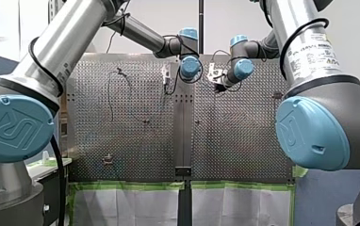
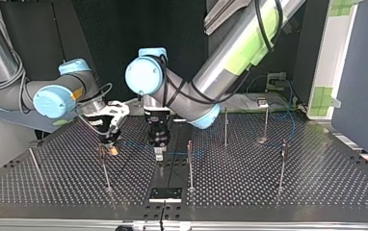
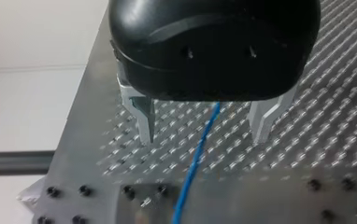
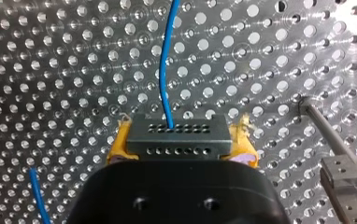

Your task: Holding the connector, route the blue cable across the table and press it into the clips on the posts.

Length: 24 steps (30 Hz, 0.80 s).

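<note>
My right gripper (image 4: pixel 181 141) pinches the black rectangular hole-dotted connector (image 4: pixel 176 147) between yellow pads (image 4: pixel 118 145). My left gripper (image 3: pixel 204 135), pointed metal fingers (image 3: pixel 145 116) spread, straddles the thin blue cable (image 3: pixel 194 164) over the perforated table (image 3: pixel 317 149).

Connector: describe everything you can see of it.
The connector is a dark, rectangular block, plastic-looking, with two rows of small holes on its face. It is clamped between the yellow pads of my right gripper, above the perforated table. The blue cable leaves one upper-row hole and runs ahead.
</note>
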{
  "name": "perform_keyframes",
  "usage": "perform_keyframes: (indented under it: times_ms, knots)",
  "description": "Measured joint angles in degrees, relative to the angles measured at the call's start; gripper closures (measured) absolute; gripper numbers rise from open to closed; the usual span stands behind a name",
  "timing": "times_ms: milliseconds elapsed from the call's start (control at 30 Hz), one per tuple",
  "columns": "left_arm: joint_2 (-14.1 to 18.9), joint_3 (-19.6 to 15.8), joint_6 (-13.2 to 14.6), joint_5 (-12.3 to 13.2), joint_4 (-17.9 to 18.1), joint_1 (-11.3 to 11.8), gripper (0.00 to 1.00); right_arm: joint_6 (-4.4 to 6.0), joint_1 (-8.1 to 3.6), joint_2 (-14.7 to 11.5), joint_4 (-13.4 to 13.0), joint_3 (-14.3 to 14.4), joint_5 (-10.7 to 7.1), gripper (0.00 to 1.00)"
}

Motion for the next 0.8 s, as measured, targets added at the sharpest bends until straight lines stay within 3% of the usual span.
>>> perform_keyframes:
  times_ms: [200, 633, 667, 700, 733, 800]
  knots:
    - [-1.6, 2.9, 0.1, -0.5, -0.8, 1.8, 0.0, 0.0, -0.04, 0.1, 0.0, 0.0, -0.08, 1.0]
    - [-6.0, 7.6, -1.6, -1.3, -3.3, 2.0, 0.0, 0.0, -0.54, 0.1, -0.1, 0.0, -0.26, 1.0]
    - [-6.1, 7.6, -1.8, -1.5, -3.3, 2.0, 0.25, 0.0, -0.59, 0.1, -0.1, 0.0, -0.26, 1.0]
    - [-6.1, 7.6, -2.0, -1.9, -3.1, 1.9, 0.25, 0.0, -0.66, 0.1, -0.1, 0.0, -0.27, 1.0]
    - [-6.1, 7.7, -2.1, -2.2, -3.0, 1.7, 0.42, 0.0, -0.72, 0.1, -0.1, 0.0, -0.26, 1.0]
    - [-6.0, 7.7, -2.2, -2.8, -2.8, 1.5, 0.42, -0.01, -0.86, 0.2, -0.1, 0.0, -0.26, 1.0]
